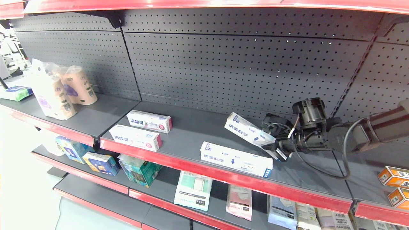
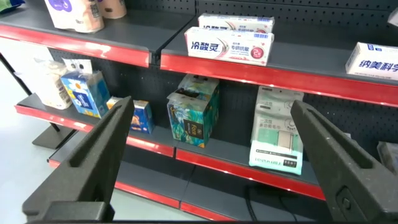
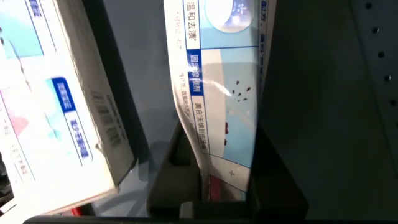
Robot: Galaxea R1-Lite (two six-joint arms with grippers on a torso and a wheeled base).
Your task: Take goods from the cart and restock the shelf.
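– While the right gripper (image 1: 272, 147) hung over the middle shelf board (image 1: 191, 126), what did it have?

– It was clenched on one end of a blue-and-white toothpaste box (image 1: 248, 131). That box was tilted, its free end raised toward the pegboard back panel (image 1: 243, 64). From the right wrist view, the fingers (image 3: 280, 186) pinched the carton's flat faces. Whether its low end touched the board, I could not tell.

– What else did that board carry?

– A second blue-and-white box (image 1: 236, 158) lay flat along the red front edge, just in front of the held one. A red-and-white toothpaste box (image 1: 149, 121) lay near the board's left end, with a matching red-and-white box (image 1: 135, 137) in front of it at the front edge.

– And the neighbouring boards?

– The left-hand board (image 1: 96, 116) held two wrapped paper-roll packs (image 1: 52, 92) standing together, and a green wipes pack (image 1: 16, 93) lay toward its far left end. The right-hand board (image 1: 367, 182) held two orange boxes (image 1: 396, 176) toward its front edge.

– The level below?

– It carried two blue cartons (image 1: 101, 163) and a teal carton (image 1: 140, 171), upright near the front edge. Beside them a white-and-green packet (image 1: 193, 190) and a pink packet (image 1: 239, 202) stood upright.

– And the other arm?

– The left gripper (image 2: 210, 106) hung in front of those lower shelves, its fingers (image 2: 93, 162) spread wide, grasping nothing.
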